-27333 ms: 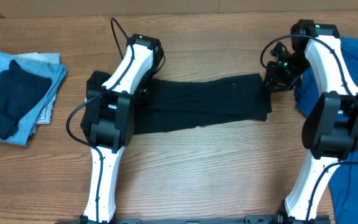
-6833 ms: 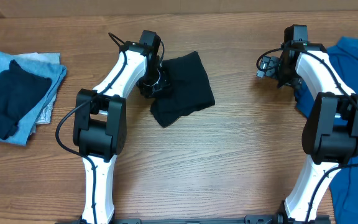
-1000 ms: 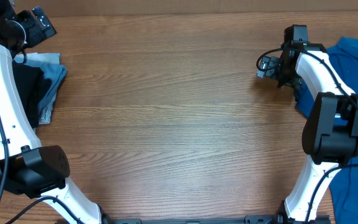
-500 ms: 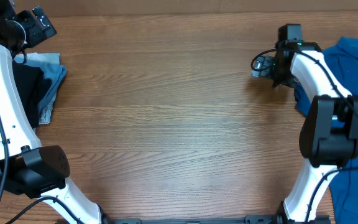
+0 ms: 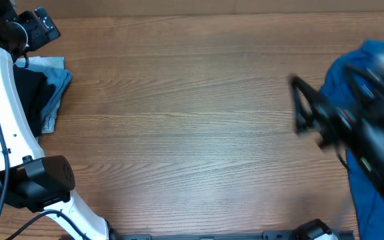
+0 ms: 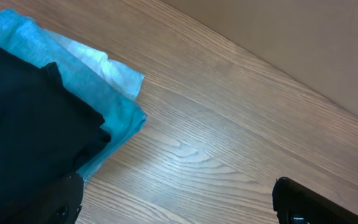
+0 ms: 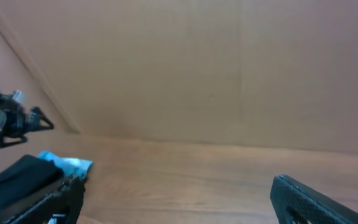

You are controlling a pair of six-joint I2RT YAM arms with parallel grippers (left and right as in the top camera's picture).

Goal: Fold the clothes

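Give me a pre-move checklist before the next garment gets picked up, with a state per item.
1. The folded black garment lies on top of the pile of light blue cloths: ok.
2. The left gripper is open with nothing between its fingers: ok.
3. The right gripper is open and empty: ok.
4. The middle of the wooden table is bare for spreading: ok.
5. The right arm is steady: not ok, smeared by blur in the overhead view.
6. How the blue garment lies: cannot tell, the arm covers much of it.

R arm [image 5: 342,123] swung up off table, blurred over blue shirt [image 5: 364,200].
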